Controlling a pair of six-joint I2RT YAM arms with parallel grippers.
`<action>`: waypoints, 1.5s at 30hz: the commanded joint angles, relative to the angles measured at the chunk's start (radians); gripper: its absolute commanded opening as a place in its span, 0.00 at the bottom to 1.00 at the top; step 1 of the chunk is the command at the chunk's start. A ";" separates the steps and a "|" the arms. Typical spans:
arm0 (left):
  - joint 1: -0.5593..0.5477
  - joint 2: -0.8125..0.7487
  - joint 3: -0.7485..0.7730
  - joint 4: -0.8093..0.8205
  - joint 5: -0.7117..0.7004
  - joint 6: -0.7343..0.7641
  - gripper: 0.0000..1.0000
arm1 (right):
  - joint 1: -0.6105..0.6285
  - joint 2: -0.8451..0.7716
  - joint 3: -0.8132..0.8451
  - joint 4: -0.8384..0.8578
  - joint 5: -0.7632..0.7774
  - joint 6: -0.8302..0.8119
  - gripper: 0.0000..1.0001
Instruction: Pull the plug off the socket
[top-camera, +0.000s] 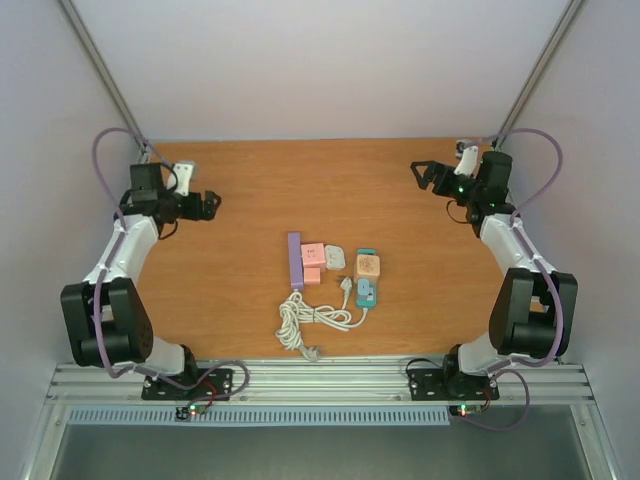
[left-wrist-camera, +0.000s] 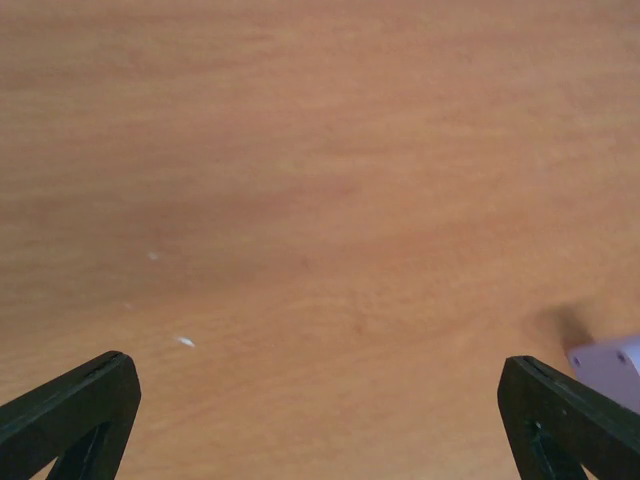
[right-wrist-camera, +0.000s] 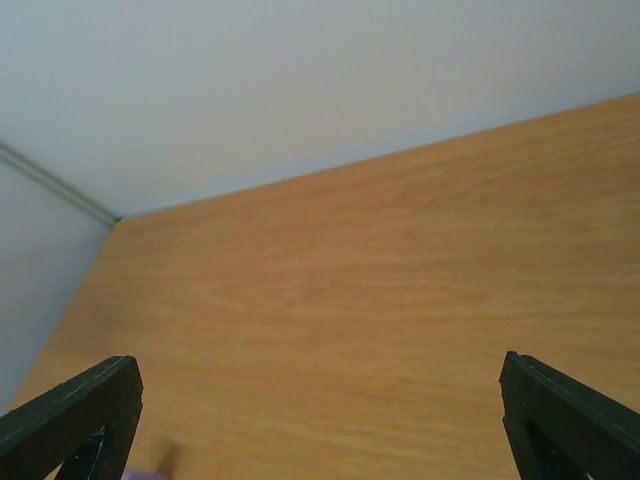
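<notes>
Two claws, one plug: the left claw (top-camera: 207, 205) and the right claw (top-camera: 420, 175) hang over the far corners of the wooden surface (top-camera: 230, 300), each spread wide and gripping nothing.

The white plug (top-camera: 346, 289) lies toward the near edge from both claws, inward and to the right of the left claw, inward and to the left of the right one. It sits just beside the teal socket block (top-camera: 366, 292), on the side facing the left claw. From above, it is too small to tell whether its pins are seated.

The socket block's long axis runs from far edge to near edge, as does that of the lilac power strip (top-camera: 294, 260) just past the pink blocks (top-camera: 312, 264).

The right claw looks the nearer to the plug. The left would have to cross the strip and the pink blocks first.

Bare wood lies open between each claw and the cluster. On the near side, the coiled white cord (top-camera: 300, 327) crowds the way in from the arms' bases.
</notes>
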 joint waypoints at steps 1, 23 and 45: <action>-0.057 -0.087 -0.079 -0.009 -0.001 0.062 1.00 | 0.054 -0.069 -0.023 -0.103 -0.063 -0.064 0.99; -0.719 -0.280 -0.352 -0.066 -0.242 0.372 1.00 | 0.196 -0.174 -0.070 -0.306 -0.239 -0.189 0.98; -0.863 -0.034 -0.315 0.139 -0.463 0.288 1.00 | 0.203 -0.203 -0.113 -0.315 -0.258 -0.196 0.99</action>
